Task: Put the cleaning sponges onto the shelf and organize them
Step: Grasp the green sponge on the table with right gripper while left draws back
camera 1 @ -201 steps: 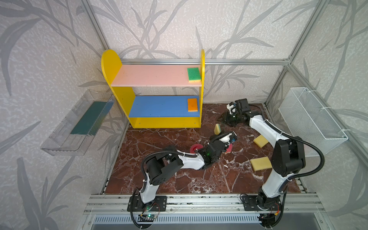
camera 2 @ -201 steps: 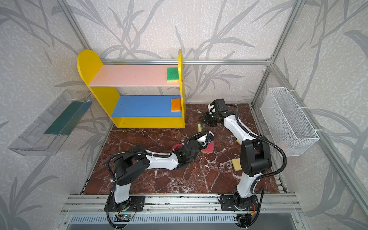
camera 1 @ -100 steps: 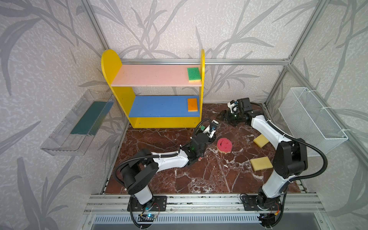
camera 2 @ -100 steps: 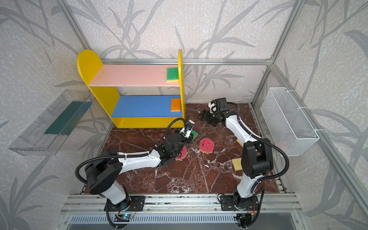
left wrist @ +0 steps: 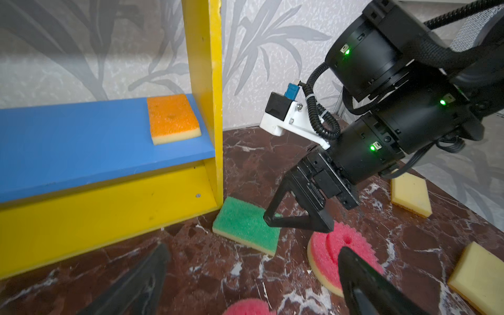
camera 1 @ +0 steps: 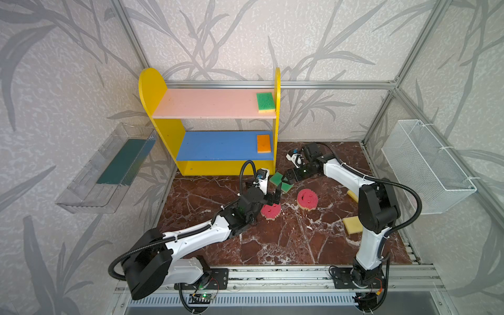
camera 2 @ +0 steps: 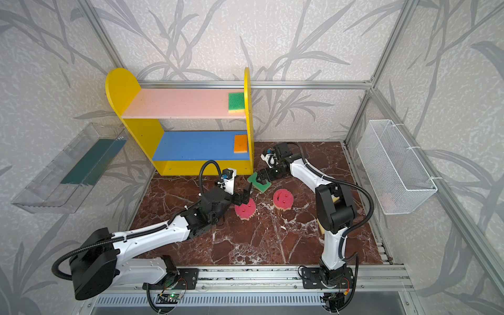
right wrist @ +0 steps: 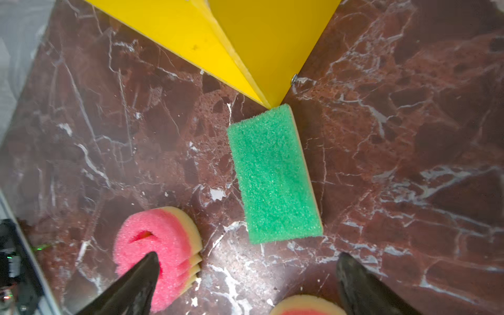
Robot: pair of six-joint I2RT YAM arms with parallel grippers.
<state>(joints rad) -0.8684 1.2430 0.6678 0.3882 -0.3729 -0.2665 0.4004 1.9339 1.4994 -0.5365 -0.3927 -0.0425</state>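
The yellow shelf (camera 1: 174,136) (camera 2: 141,136) holds a green sponge (camera 1: 266,102) (camera 2: 236,102) on its pink board and an orange sponge (camera 1: 264,143) (camera 2: 240,143) (left wrist: 171,117) on its blue board. Another green sponge (camera 1: 276,178) (camera 2: 262,186) (left wrist: 245,226) (right wrist: 272,174) lies flat on the floor by the shelf's corner. My right gripper (camera 1: 286,180) (camera 2: 260,178) (left wrist: 297,218) (right wrist: 248,283) hangs open just over it. Two round pink sponges (camera 1: 271,211) (camera 1: 307,200) (camera 2: 245,209) (camera 2: 283,200) lie nearby. My left gripper (camera 1: 272,197) (camera 2: 245,195) (left wrist: 253,272) is open and empty above the left one.
Two yellow sponges (camera 1: 352,195) (camera 1: 352,225) (left wrist: 411,193) (left wrist: 480,275) lie on the marble floor beside the right arm. A clear tray (camera 1: 109,169) hangs on the left wall. A white wire basket (camera 1: 425,166) hangs on the right wall. Both grippers work close together near the shelf's front right corner.
The left gripper swung left from the right pink sponge towards the shelf, drew back and opened. The floor green sponge, earlier on edge, now lies flat. The right gripper came forward over it and opened.
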